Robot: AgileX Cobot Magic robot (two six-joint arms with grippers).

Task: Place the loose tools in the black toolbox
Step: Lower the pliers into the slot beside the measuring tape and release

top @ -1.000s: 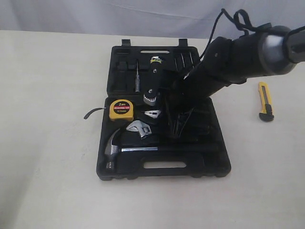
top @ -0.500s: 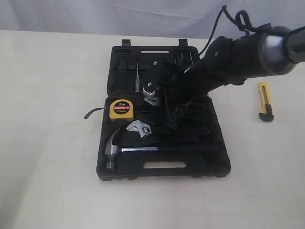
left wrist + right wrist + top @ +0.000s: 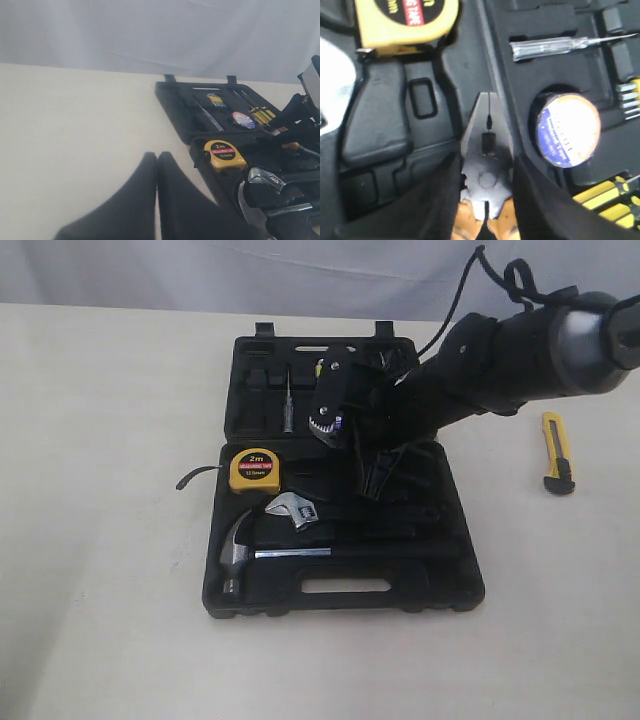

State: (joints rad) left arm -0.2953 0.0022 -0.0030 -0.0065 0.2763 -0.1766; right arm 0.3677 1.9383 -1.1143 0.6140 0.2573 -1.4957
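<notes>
Exterior view: the right arm (image 3: 500, 360) reaches across the open black toolbox (image 3: 440, 600). A second ago the nose of the pliers (image 3: 487, 130) sat low in the tray half, just beside the yellow tape measure (image 3: 253, 469). Now the arm has drawn up and back toward the lid half, and the nose has gone from that spot. Against the dark arm I cannot pick the pliers out here. The tape measure has not shifted. The yellow-black utility knife (image 3: 558, 453) lies where it did, on the worktop (image 3: 100, 540), well apart from the box.

Left wrist view: the left pincer (image 3: 156, 156) hovers over bare worktop, its fingers pressed together with nothing between them.

Right wrist view: the right pincer (image 3: 486, 160) is clamped on the pliers just behind the head, orange handles toward the camera. The nose hangs over the ridge between tray and lid, and the tape roll (image 3: 568, 131) sits in its lid recess just beside it.

So the pliers look lifted rather than seated, likely for another try at their slot, and the knife is yet to go in
</notes>
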